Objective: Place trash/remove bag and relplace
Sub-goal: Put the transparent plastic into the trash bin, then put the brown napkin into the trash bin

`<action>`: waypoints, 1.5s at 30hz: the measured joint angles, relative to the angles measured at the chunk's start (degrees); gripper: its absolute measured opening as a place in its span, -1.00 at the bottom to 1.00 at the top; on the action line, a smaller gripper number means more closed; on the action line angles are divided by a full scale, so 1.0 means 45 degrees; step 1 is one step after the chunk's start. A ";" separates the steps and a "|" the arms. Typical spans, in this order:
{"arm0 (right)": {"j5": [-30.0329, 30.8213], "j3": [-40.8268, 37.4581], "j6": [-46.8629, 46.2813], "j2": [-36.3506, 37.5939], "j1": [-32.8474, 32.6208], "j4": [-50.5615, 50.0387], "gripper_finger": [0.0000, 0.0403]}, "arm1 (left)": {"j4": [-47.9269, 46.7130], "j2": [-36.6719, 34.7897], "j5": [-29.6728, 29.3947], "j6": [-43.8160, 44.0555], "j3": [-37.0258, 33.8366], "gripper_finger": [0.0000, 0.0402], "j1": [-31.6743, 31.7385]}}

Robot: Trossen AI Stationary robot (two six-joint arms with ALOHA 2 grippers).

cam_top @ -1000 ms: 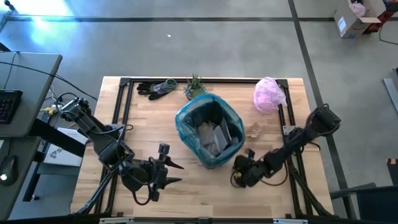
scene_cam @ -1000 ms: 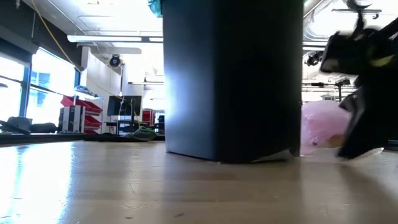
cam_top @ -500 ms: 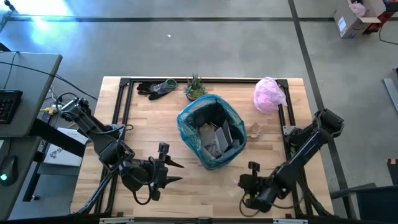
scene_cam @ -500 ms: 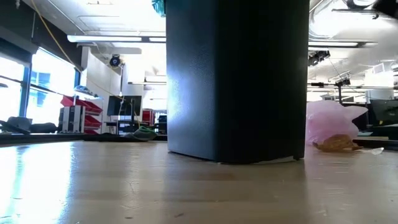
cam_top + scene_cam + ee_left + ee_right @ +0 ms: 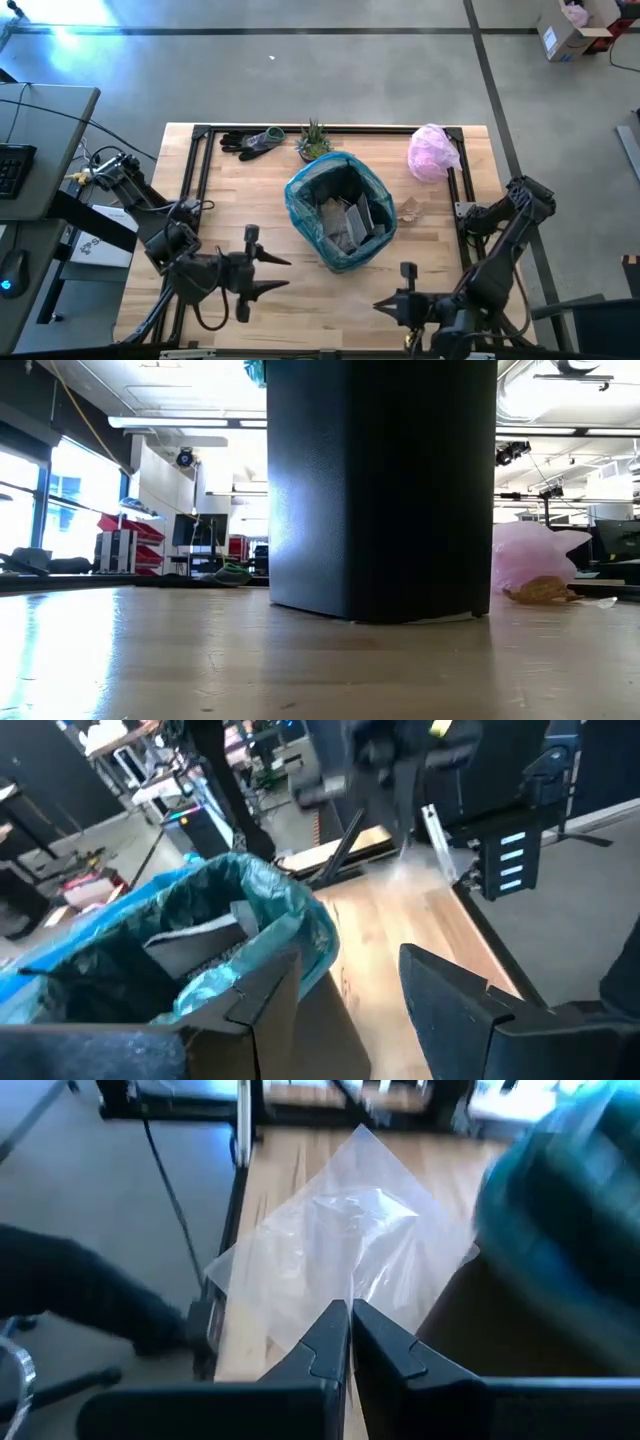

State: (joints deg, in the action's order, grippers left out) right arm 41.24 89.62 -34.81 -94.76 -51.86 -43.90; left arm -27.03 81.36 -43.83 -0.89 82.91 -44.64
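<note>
A black bin (image 5: 380,490) lined with the teal bag (image 5: 340,210) stands mid-table, and trash lies inside it. To its left my left gripper (image 5: 288,273) hovers open, its fingers aimed at the bag's rim (image 5: 200,930). By the near edge, right of the bin, my right gripper (image 5: 380,304) is shut on a clear plastic wrapper (image 5: 340,1240). A brownish lump (image 5: 410,210) rests on the table right of the bin. My right gripper pinches the clear wrapper at one edge (image 5: 345,1292) between its two shut fingertips. The fingers slant downward toward the table's left side. The rest of the wrapper spreads out loosely beyond the tips, above the tabletop.
A pale pink bag (image 5: 433,152) sits at the far right corner. A small green plant (image 5: 313,138) and dark gloves (image 5: 248,142) are at the far edge. A black frame rail (image 5: 190,190) runs round the table. Bare wood lies near the bin's front.
My right gripper, shut throughout, has risen from the tabletop beside the bin and drawn back toward the near edge, rolling as it went, and has left the low view. It has carried the clear wrapper up with it.
</note>
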 joint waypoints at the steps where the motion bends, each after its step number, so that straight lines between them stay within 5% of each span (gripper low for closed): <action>1: 0.0204 0.0278 0.0420 0.0000 0.0008 0.0000 -1.00 | -0.0107 0.0004 0.0026 0.0209 0.0000 -0.21 -0.0004; 10: 0.2856 0.2325 0.4079 0.0010 0.0871 -0.0130 -1.00 | 0.0237 0.0433 0.0325 0.1765 -0.0864 -0.21 -0.0271; 15: 0.2874 0.2932 0.4608 0.0013 0.2363 -0.1263 -1.00 | 0.2215 0.0872 0.0720 0.2154 -0.2176 -0.21 -0.0370; 27: -0.0002 0.3366 0.1048 0.0010 0.5476 -0.5620 -0.91 | 0.5961 0.1930 0.0601 0.2507 -0.3862 -0.21 -0.0597; 36: 0.0397 0.3328 0.0481 0.0012 0.5176 -0.5992 -0.31 | 0.6067 0.1977 0.0534 0.2266 -0.3934 -0.21 -0.0670; 45: 0.2051 0.3314 -0.3378 0.0001 0.3082 -0.8105 -0.23 | 0.6001 0.1977 0.0548 0.2172 -0.3934 -0.21 -0.0704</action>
State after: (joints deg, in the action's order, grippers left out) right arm 50.47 104.53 -50.01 -94.76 -37.99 -80.37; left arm -0.02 90.26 -41.37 8.88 65.21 -47.81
